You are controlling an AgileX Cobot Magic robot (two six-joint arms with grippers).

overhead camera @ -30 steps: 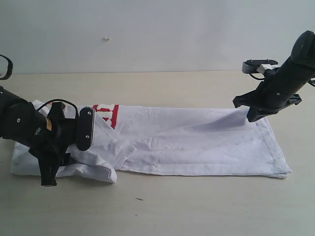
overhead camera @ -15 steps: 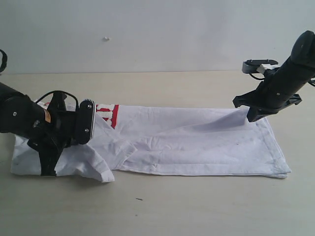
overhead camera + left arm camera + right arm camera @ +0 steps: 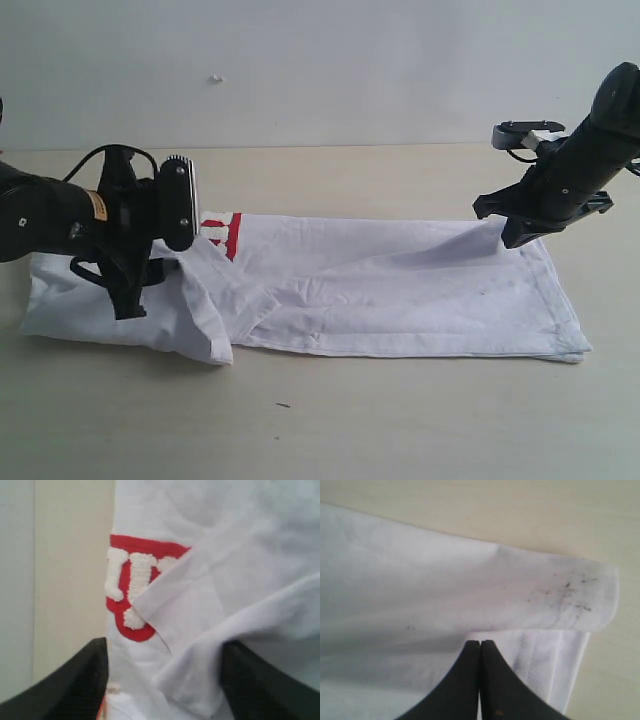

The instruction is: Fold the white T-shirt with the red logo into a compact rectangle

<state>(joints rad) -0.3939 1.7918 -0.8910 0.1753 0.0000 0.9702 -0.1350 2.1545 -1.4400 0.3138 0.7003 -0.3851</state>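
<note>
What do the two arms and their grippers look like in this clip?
Both arms are matte black. The left gripper sits beyond a round ridged joint with a pale face, a small orange label and a looping black cable. The right gripper has tapered black fingers; a silver-grey block sits behind it.

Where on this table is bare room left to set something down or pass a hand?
Bare table runs along the near edge in front of the shirt, and behind it up to the wall. Crowded: both shirt ends, under the left hand and right hand.

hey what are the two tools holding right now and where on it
Only the right one holds the white T-shirt. The right tool pinches its far right corner. The left tool is open above the cloth near the red logo.
</note>
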